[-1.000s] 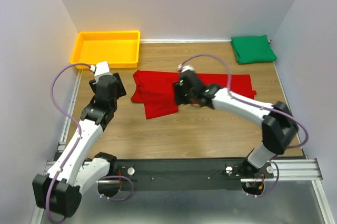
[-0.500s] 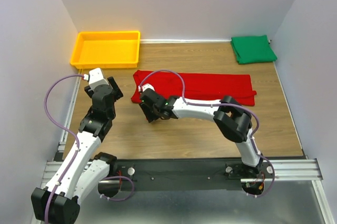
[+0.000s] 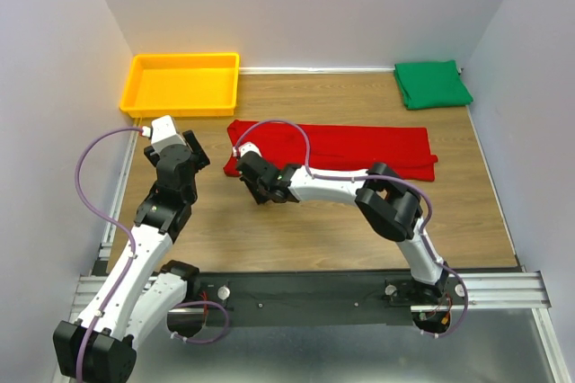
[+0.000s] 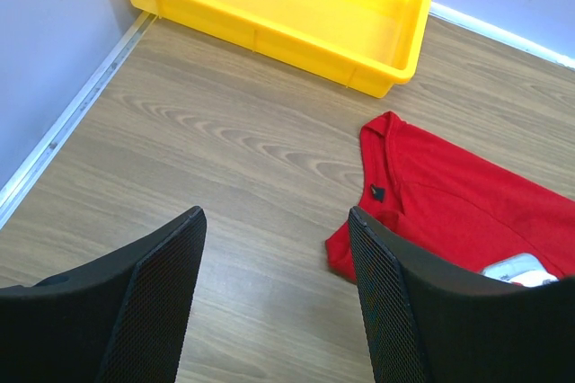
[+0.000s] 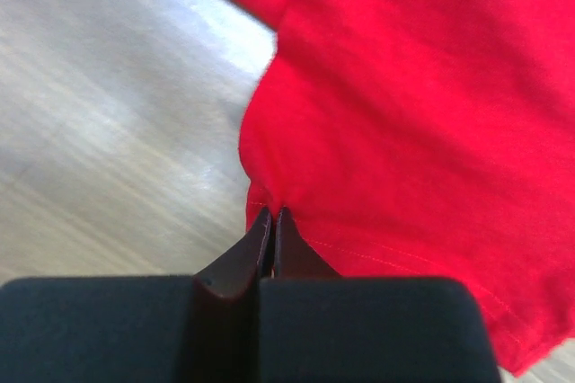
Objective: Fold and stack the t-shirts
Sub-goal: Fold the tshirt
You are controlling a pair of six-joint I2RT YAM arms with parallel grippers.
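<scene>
Top external: red t-shirt (image 3: 359, 145) outside yellow tray (image 3: 180, 111)

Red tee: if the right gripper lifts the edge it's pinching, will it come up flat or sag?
Probably sags: the red tee is thin cloth, puckered where the right gripper pinches it. Likely light, but spread long across the table, so it may drag.

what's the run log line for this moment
right gripper: shut on red t-shirt edge | left gripper: open, holding nothing | green t-shirt: folded, far right corner | stack: not done
</scene>
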